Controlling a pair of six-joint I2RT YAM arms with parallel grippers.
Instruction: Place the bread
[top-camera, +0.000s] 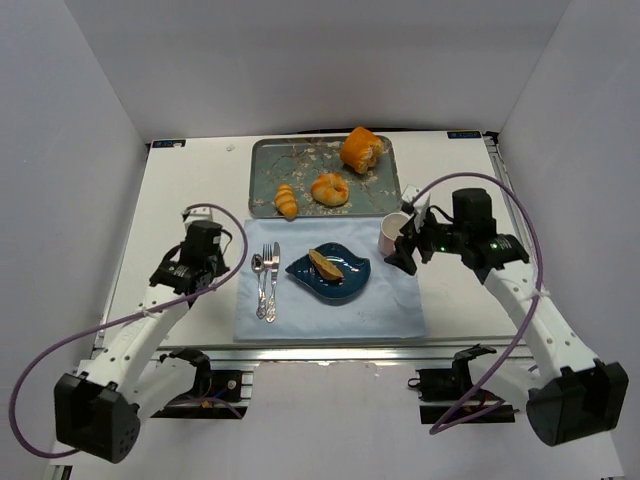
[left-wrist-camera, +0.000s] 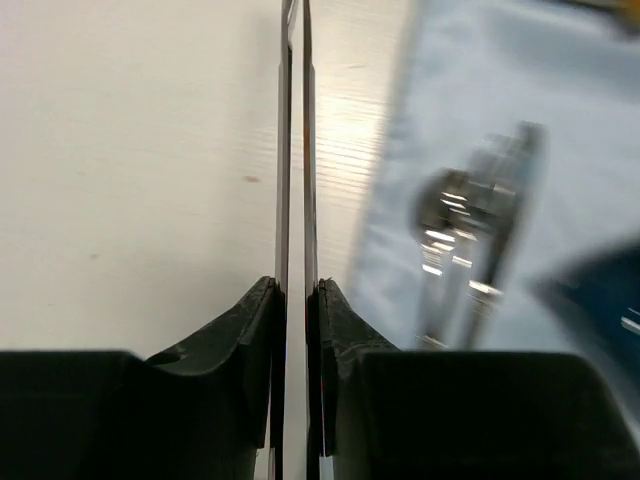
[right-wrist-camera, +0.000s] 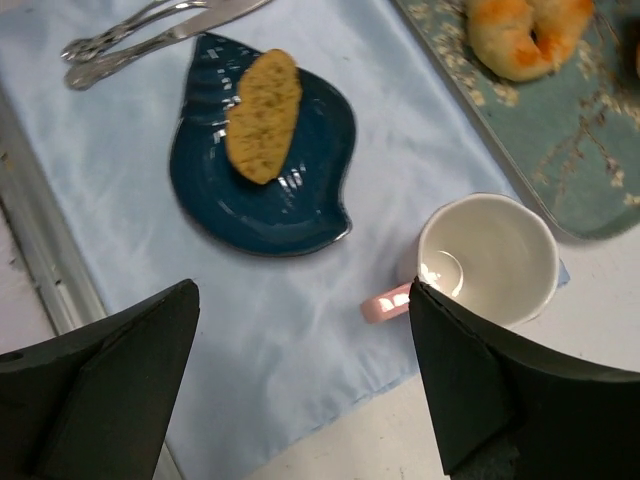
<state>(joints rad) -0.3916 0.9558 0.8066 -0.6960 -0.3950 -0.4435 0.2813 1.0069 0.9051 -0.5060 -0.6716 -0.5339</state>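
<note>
The bread (top-camera: 323, 264), a slim dark-crusted piece with a tan face, lies on the blue leaf-shaped plate (top-camera: 352, 276) on the light blue cloth. It shows in the right wrist view (right-wrist-camera: 263, 113) on the plate (right-wrist-camera: 240, 210). My right gripper (top-camera: 404, 258) is open and empty, above the cloth's right edge beside the cup; in its own view the cup's handle shows between the fingers. My left gripper (top-camera: 168, 276) is shut and empty over the bare table left of the cloth, its thin fingers (left-wrist-camera: 283, 180) nearly touching.
A grey patterned tray (top-camera: 270, 165) at the back holds a round orange bun (top-camera: 360, 149), a golden roll (top-camera: 329, 188) and a small ridged roll (top-camera: 287, 200). A white cup with pink handle (top-camera: 394, 234) stands right of the plate. Cutlery (top-camera: 266, 280) lies left of it.
</note>
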